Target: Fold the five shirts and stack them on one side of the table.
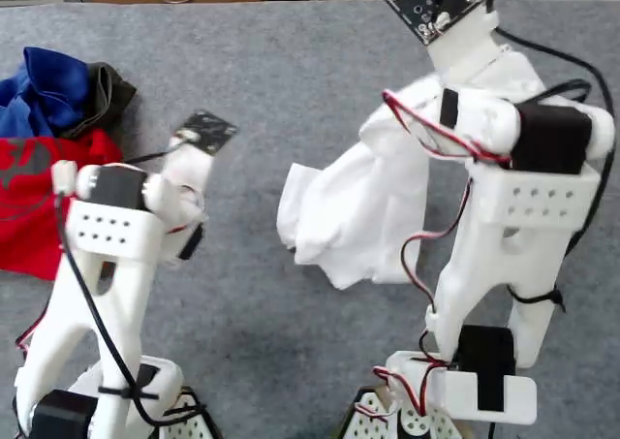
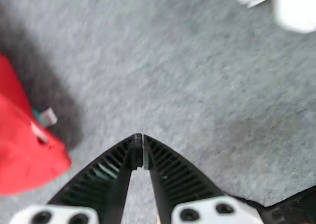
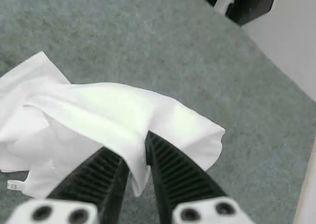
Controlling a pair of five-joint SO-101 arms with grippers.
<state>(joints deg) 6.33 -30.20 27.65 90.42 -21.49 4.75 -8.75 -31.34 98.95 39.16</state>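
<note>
No legible text, number or sign in any view.

- White shirt [image 3: 94, 110]: 1 small tag [image 3: 13, 185] at its edge, with print too small to read.
- Red shirt [image 2: 19, 159]: 1 small tag [image 2: 48, 117] at its edge, with no print that can be made out.
- Red shirt, high view: dark graphic [image 1: 19, 163] on the cloth. Cannot tell whether it holds letters.
- Circuit board [image 1: 433, 3] on an arm's wrist, high view: pale marks, illegible.
</note>
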